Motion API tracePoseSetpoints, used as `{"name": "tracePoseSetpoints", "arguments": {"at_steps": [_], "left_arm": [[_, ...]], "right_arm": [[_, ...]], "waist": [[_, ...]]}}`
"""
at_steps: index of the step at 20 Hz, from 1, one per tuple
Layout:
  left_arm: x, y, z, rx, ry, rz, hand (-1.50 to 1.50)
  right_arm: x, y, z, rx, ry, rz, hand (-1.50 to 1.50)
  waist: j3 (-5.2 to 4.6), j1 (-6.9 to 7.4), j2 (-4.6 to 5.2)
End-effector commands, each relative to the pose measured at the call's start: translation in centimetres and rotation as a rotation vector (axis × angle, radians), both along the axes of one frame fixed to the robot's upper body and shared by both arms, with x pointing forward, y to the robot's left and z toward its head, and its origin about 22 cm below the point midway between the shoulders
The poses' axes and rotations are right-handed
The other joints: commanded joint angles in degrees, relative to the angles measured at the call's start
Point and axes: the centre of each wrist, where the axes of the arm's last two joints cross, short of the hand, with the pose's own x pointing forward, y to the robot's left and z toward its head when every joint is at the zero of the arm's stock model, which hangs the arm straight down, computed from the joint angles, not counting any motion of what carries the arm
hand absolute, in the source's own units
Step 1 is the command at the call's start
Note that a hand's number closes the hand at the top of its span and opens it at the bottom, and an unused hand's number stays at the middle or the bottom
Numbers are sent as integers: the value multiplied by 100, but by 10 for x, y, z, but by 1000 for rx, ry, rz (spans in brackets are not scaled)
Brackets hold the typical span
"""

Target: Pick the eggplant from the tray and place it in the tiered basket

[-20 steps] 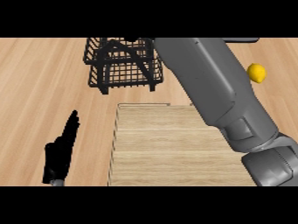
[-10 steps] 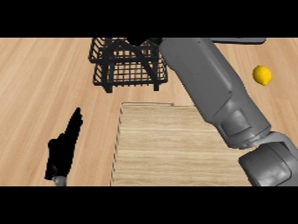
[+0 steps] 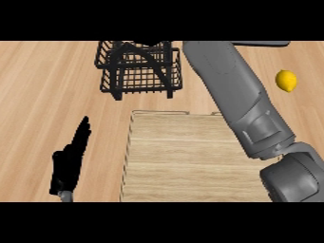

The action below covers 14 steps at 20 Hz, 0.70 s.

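Left of the wooden tray [image 3: 178, 156], black left hand [image 3: 70, 159] with fingers straight and together, grey right forearm [image 3: 234, 90] crossing the tray's right side, its hand out of view, tiered basket [image 3: 139, 71] beyond the tray, eggplant unseen, place cannot be told, lemon [image 3: 286, 80] right of the forearm.

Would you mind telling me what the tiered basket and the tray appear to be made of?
The tiered basket looks like thin black wire, probably coated metal: an open grid with the counter showing through. The tray looks like pale matte wood, with horizontal grain bands.
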Motion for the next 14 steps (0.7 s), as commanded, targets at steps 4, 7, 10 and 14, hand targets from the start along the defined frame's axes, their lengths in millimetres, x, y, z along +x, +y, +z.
{"name": "tracePoseSetpoints", "arguments": {"at_steps": [4, 7, 10, 14], "left_arm": [[-11, 12, -12, 8, 49, 65, 0], [-13, 7, -14, 12, 53, 54, 0], [-7, 12, -18, 15, 59, 93, 0], [-29, 18, -15, 5, 50, 82, 0]], "right_arm": [[5, -18, 14, 218, -138, -230, -150], [15, -60, 36, 210, -170, -364, -150], [20, -126, 57, 262, -138, -414, -150], [14, -202, 40, 265, -116, -440, -150]], "waist": [[-18, -190, -79], [-20, -229, -84], [-18, -377, -114], [-12, -384, -148]]}}
